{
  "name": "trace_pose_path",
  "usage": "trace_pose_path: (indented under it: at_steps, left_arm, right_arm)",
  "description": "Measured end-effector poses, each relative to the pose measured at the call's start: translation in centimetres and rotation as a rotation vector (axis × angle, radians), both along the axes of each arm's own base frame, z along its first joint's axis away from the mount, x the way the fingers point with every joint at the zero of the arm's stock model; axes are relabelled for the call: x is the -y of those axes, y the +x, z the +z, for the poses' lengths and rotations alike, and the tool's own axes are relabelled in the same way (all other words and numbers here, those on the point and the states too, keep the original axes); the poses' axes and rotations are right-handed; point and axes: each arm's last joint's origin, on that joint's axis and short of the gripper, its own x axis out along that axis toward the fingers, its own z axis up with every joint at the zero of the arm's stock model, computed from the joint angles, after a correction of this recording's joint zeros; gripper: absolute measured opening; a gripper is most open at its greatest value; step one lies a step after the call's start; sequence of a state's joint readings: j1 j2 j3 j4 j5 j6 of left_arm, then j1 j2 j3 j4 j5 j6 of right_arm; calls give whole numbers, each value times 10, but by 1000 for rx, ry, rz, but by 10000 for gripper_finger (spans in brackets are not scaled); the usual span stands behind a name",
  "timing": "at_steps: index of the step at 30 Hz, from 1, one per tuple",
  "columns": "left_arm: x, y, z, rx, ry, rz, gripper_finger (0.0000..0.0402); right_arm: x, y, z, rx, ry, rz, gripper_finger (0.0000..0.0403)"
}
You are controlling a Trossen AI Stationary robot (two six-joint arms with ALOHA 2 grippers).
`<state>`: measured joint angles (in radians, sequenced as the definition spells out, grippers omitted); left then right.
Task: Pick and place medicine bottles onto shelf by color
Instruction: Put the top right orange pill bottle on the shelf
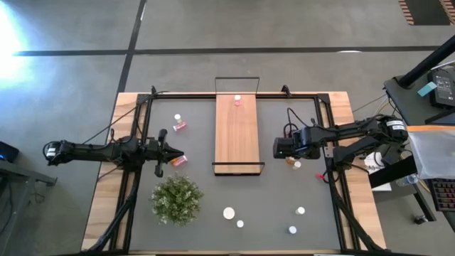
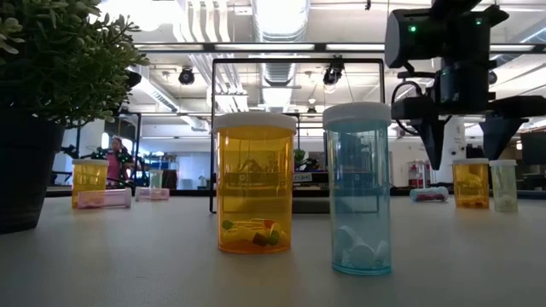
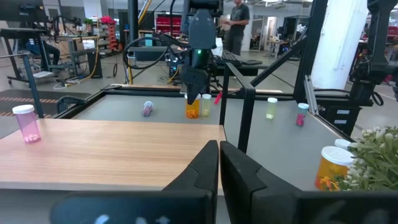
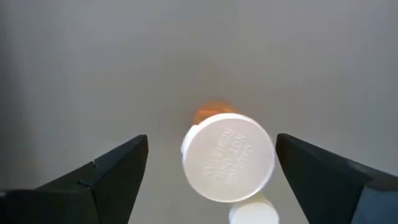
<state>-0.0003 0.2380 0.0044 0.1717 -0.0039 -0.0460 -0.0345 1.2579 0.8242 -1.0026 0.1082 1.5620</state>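
The wooden shelf (image 1: 237, 135) lies mid-table with one pink bottle (image 1: 237, 99) standing at its far end; the bottle also shows in the left wrist view (image 3: 28, 123). My right gripper (image 4: 211, 171) is open and points down right of the shelf, above an upright orange bottle (image 4: 228, 157) whose white cap shows between the fingers without touching them. A pale bottle (image 2: 505, 185) stands beside it. My left gripper (image 3: 219, 163) is shut and empty left of the shelf, next to an orange bottle (image 3: 333, 167).
A bushy plant (image 1: 176, 200) stands at the near left. An orange bottle (image 2: 256, 183) and a blue one (image 2: 358, 189) stand near the front edge, with two more bottles (image 1: 301, 211) to their right. Two pink bottles (image 1: 179, 123) lie at the far left.
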Motion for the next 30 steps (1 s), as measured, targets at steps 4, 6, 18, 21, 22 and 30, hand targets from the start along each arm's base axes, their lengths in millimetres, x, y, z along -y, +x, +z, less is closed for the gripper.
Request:
trace_pose_path:
  at_steps: [4,6,18,21,22,30]
  left_arm:
    - [0,0,0,0,0,0,0]
    - [0,0,0,-1,0,0,0]
    - [0,0,0,0,0,0,0]
    - [0,0,0,0,0,0,0]
    - [0,0,0,0,0,0,0]
    - [0,0,0,0,0,0,0]
  right_arm:
    - [0,1,0,13,-2,1,318]
    - [0,1,0,14,-6,1,305]
    - [0,2,0,22,-9,15,217]
    - [0,2,-2,28,-10,17,207]
    - [0,2,-2,29,-10,17,207]
    - [1,7,-2,82,-14,40,210]
